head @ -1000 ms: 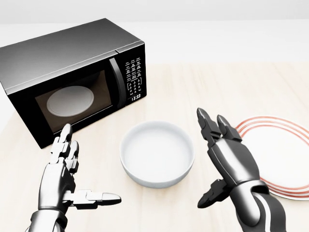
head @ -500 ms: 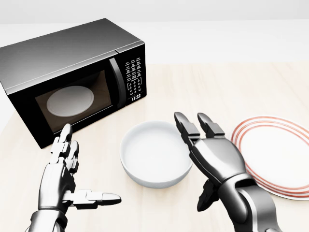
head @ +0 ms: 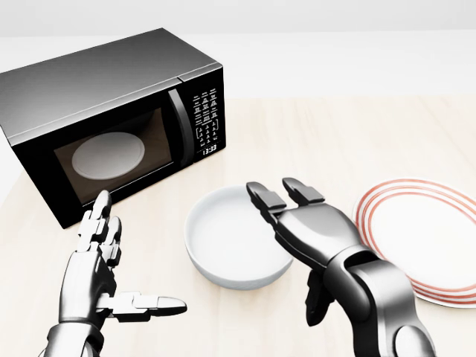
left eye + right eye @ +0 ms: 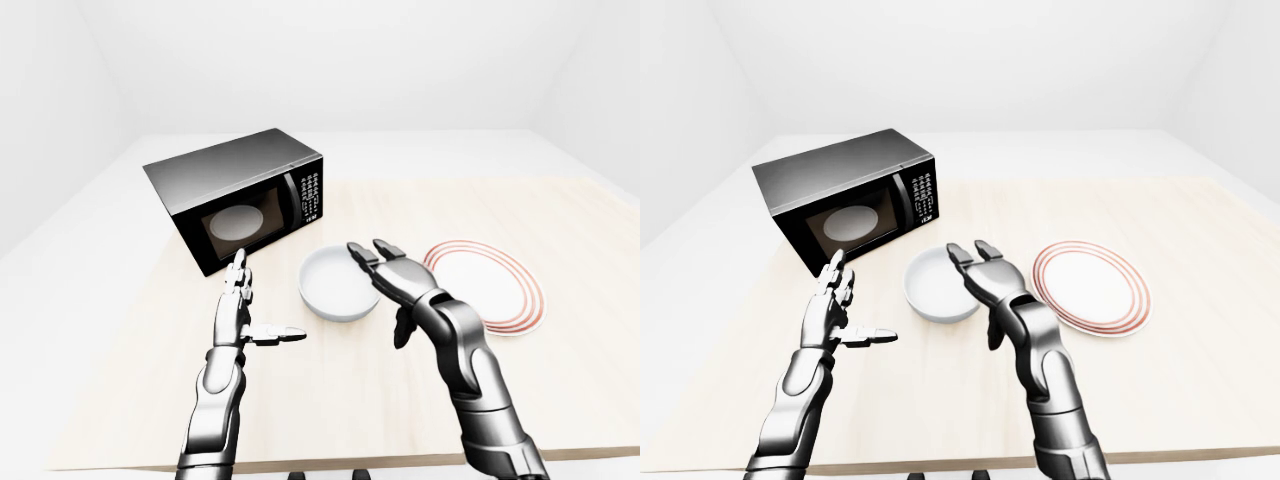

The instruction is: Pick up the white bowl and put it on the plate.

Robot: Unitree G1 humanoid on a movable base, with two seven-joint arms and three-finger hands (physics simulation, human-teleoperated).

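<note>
While open, right hand over white bowl's right rim

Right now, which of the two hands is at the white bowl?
The right hand: its open fingers reach over the white bowl at its right rim. The left hand hangs open, apart from it, to the left in the head view.

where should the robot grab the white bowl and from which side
Grip the white bowl by its right-hand rim, coming from the head view's right: it sits upright and open, and the right robot hand, fingers open, is already at that edge. A pinch over the thin wall looks workable.
</note>
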